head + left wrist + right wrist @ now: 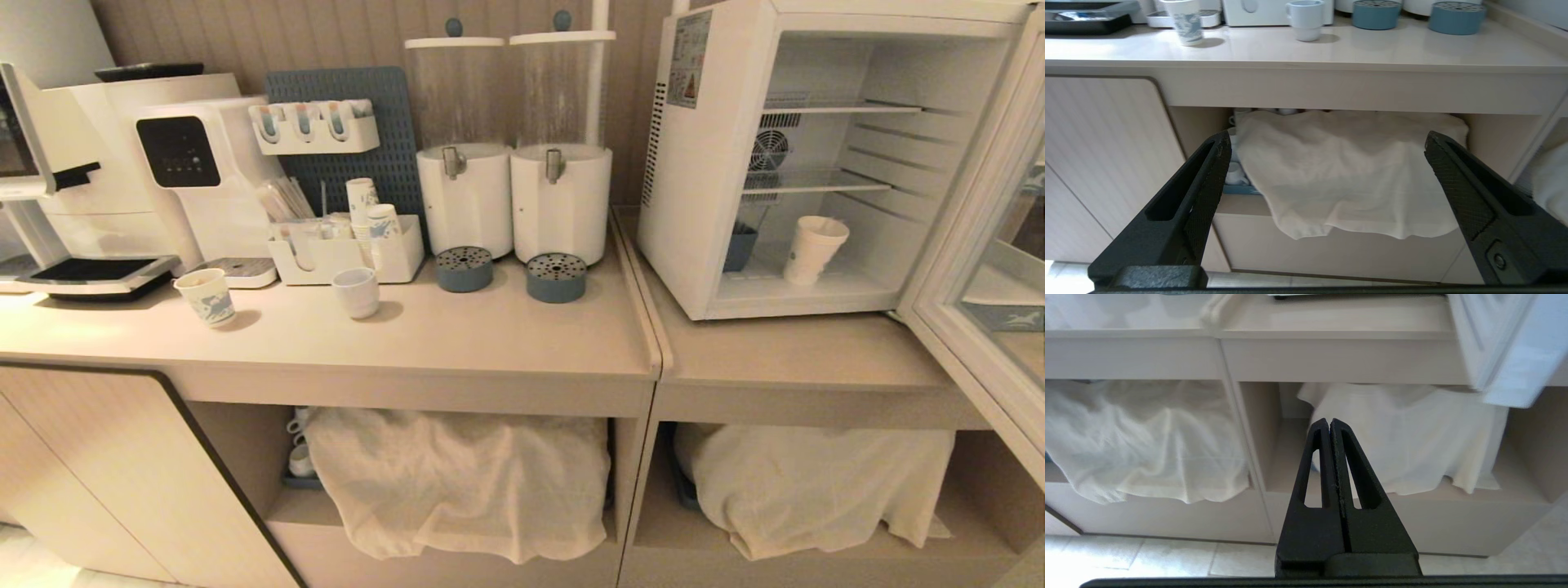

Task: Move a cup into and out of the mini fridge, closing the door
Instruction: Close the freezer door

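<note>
Open mini fridge: tall white paper cup [812, 249], light, crushable; grip mid-wall gently. Left pincer [1327, 163] wide open, right pincer [1329, 424] shut, both empty.

2 white drink dispensers [513, 155] against wall; patterned paper cup [206, 297] and squat white cup [357, 291] on counter [490, 343]; white cloths [461, 478] draped below.

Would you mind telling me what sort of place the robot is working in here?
Probably an office or café drinks station: a coffee machine, two tapped drink dispensers and paper cups stand on a counter, beside an open mini fridge.
</note>
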Robot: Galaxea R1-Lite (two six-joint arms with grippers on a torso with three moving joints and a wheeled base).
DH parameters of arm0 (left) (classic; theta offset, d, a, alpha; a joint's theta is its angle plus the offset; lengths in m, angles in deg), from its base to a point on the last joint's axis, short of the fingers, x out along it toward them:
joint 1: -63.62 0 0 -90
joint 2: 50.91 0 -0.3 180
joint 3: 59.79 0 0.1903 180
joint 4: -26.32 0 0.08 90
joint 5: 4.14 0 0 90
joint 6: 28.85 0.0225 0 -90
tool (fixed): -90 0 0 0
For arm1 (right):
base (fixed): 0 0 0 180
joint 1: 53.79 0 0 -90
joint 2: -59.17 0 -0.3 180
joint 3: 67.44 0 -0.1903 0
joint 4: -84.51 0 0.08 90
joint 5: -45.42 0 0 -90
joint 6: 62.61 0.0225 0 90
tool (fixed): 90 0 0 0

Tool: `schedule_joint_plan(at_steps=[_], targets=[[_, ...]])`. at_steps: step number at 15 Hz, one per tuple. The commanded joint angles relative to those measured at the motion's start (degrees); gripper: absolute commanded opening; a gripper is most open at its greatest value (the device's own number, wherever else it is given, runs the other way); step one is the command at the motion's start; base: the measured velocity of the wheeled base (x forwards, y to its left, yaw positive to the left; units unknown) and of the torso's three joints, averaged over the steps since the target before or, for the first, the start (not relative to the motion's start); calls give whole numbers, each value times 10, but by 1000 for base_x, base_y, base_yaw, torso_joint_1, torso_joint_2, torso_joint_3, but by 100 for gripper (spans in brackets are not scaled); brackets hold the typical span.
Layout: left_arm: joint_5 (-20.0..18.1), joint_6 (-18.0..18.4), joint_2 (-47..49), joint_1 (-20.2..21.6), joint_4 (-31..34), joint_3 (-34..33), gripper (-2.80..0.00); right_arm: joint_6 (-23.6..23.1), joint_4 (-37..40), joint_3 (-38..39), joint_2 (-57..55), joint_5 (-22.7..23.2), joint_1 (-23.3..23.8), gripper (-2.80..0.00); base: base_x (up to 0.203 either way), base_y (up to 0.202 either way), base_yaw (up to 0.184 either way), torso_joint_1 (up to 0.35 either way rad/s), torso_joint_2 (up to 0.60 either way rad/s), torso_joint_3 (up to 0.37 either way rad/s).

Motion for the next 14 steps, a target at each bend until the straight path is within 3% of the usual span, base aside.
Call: schedule_joint_plan(at_steps=[1, 14], targets=[[0, 1, 0, 0, 0, -11, 0, 0, 0, 0, -1, 0, 0, -280, 0, -186, 1, -1, 4, 2], [0, 0, 0, 0, 0, -11, 0, -1, 1, -1, -1, 1, 0, -280, 0, -194, 1, 2, 3, 4]])
